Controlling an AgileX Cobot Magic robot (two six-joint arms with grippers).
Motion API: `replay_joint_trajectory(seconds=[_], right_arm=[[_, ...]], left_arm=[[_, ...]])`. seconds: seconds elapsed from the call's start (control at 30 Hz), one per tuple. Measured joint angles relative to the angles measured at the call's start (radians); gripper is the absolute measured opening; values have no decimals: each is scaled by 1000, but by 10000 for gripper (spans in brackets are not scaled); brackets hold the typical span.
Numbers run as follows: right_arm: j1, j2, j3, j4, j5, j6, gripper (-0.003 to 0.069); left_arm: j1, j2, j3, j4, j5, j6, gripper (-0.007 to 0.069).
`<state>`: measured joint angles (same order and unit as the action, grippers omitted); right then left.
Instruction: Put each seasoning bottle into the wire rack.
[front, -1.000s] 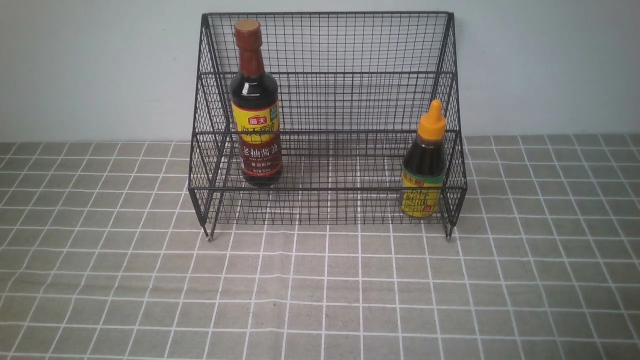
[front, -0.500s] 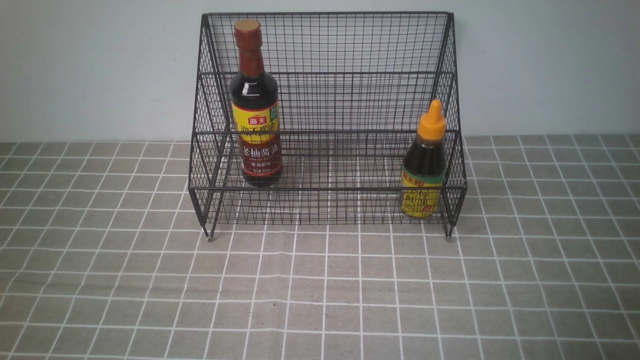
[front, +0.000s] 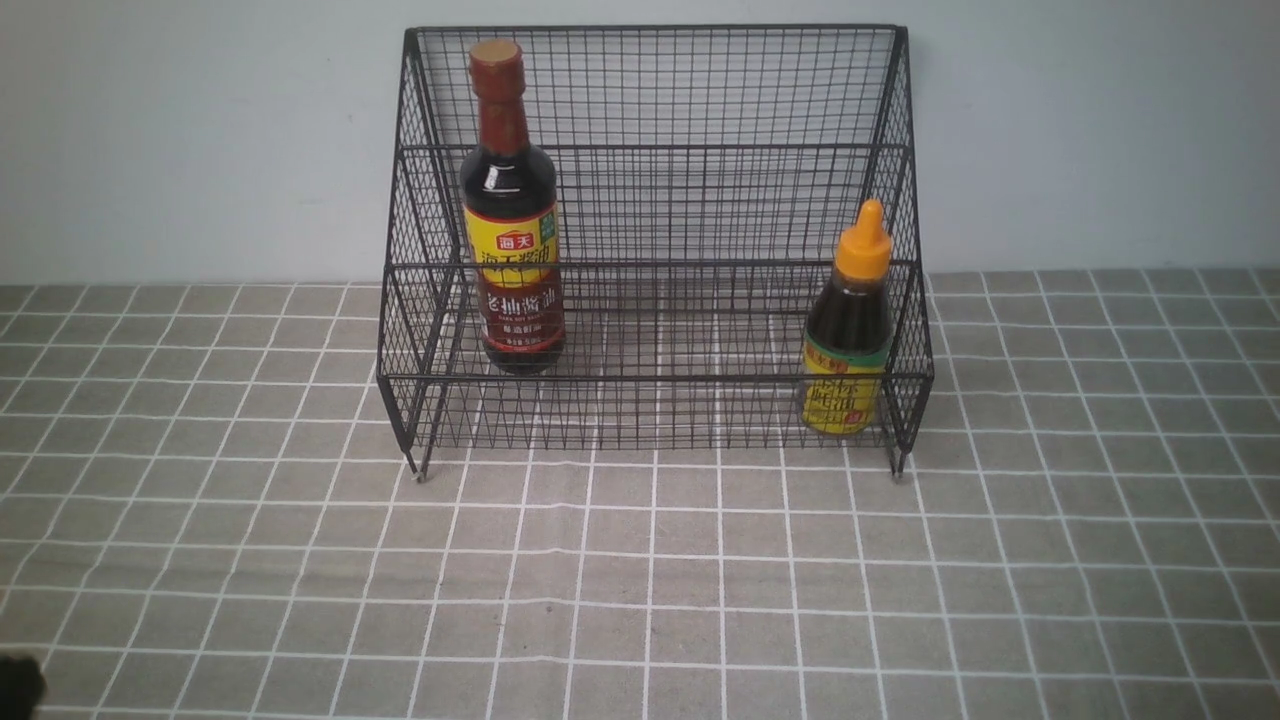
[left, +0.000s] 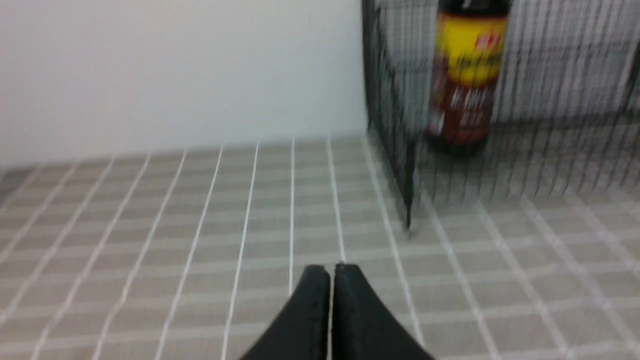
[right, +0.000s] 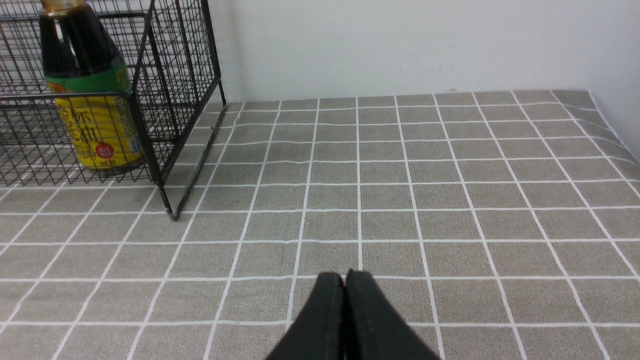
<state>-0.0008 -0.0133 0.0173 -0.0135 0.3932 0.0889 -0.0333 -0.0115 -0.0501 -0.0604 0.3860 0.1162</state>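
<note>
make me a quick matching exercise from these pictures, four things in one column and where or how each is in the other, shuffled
Things:
1. tall bottle
2. short bottle
3. wire rack
4. left gripper

Place or state:
A. stands against the wall on the checked cloth
B. shut and empty, apart from the rack
C. upright on the rack's left side
D. upright in the rack's lower front tier, on its right side

Pairs: 1-C, 2-D, 3-A, 4-B
</note>
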Motion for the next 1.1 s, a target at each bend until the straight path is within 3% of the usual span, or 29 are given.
replay_joint_trajectory(seconds=[0.13,1.1], right_arm=[[0,0,0,0,0,0,-14],[0,0,0,0,-1,0,-14]], left_arm=[[0,0,73,8,-1,0,-7],[0,0,74,11,-1,0,-7]])
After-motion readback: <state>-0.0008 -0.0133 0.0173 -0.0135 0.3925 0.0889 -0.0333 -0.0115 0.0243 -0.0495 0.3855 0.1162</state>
